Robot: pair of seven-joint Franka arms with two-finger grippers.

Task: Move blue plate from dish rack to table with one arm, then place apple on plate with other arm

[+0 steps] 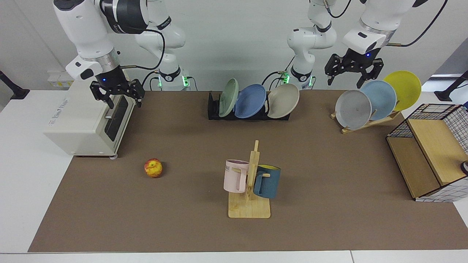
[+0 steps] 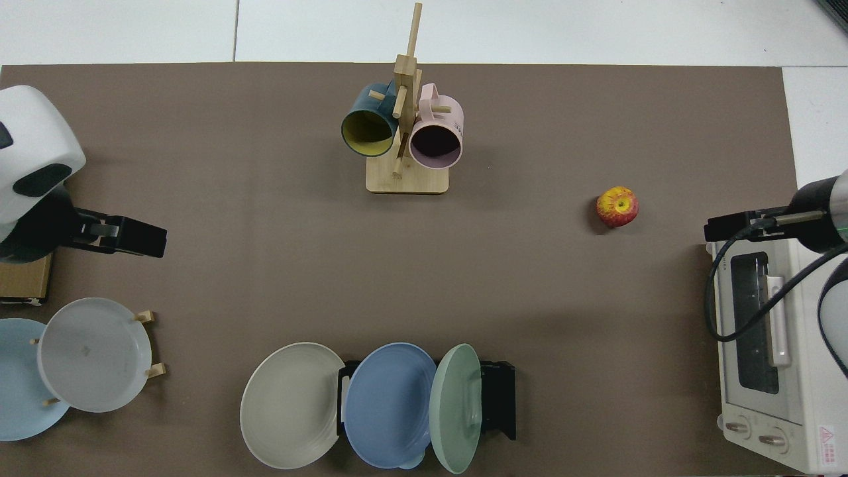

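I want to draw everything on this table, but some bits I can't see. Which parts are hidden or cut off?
- Blue plate: in the facing view the green plate covers one edge; its bottom hides part of the dish rack.
- Pink mug: its lettering is half hidden and too small to read.
- Sky-blue plate: in the top view, cut off by the edge and overlapped by the grey plate.

My two arms are glossy white with dark joint bands, silver wrist rings, small blue lights, looping black cables and a black two-fingered tool each.
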